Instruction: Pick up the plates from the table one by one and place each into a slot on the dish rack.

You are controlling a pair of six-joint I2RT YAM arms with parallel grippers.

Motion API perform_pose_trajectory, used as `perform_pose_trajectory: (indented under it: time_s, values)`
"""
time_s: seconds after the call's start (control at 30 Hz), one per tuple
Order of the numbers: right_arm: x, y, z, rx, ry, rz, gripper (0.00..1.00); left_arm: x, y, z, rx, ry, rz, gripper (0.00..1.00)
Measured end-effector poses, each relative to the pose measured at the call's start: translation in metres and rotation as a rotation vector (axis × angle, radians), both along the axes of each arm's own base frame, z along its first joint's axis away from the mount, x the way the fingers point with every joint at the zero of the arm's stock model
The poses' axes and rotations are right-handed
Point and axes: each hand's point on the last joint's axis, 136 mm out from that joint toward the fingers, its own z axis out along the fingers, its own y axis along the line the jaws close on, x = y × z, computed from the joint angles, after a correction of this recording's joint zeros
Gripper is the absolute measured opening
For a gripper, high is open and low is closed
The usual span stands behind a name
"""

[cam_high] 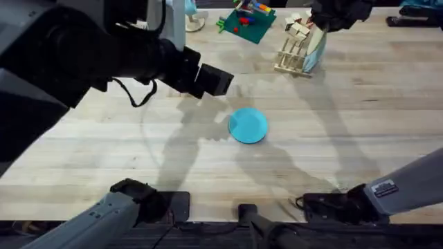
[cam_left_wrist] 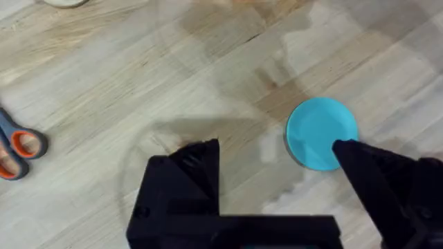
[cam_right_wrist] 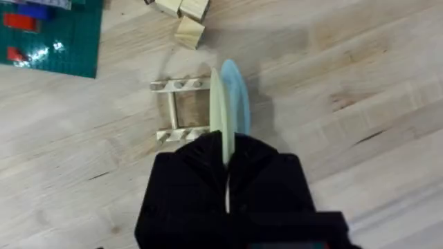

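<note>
R gripper [cam_right_wrist: 227, 155] pinches cream plate [cam_right_wrist: 217, 111] on edge, over dish rack [cam_right_wrist: 181, 111].

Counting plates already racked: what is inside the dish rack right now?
The dish rack holds a pale blue plate on edge; the cream plate beside it is still in the right gripper, which covers their near edges.

Pale planked wood with visible grain and a faint sheen for the table [cam_high: 360, 104]. Smooth, matt plastic on the turquoise plate [cam_high: 248, 125]. Bare unpainted wood for the rack [cam_right_wrist: 181, 111] and 3 loose blocks [cam_right_wrist: 181, 12]. Smooth plastic on the cream plate [cam_right_wrist: 217, 104]. Matt black on the fingers [cam_left_wrist: 187, 173].
</note>
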Motion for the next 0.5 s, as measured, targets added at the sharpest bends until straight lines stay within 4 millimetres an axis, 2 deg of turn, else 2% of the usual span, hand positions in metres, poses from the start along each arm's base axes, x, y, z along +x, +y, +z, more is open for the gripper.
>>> perform_pose_trajectory:
  time_s: [0.2, 0.5]
  values:
    - [0.005, 0.001, -0.005, -0.008, 0.005, 0.019, 0.031, 0.0, 0.0, 0.0, 0.0, 0.0, 0.0, 0.994]
    - [0.015, 0.003, -0.039, -0.029, 0.076, 0.028, 0.031, 0.0, 0.0, 0.0, 0.0, 0.0, 0.0, 0.995]
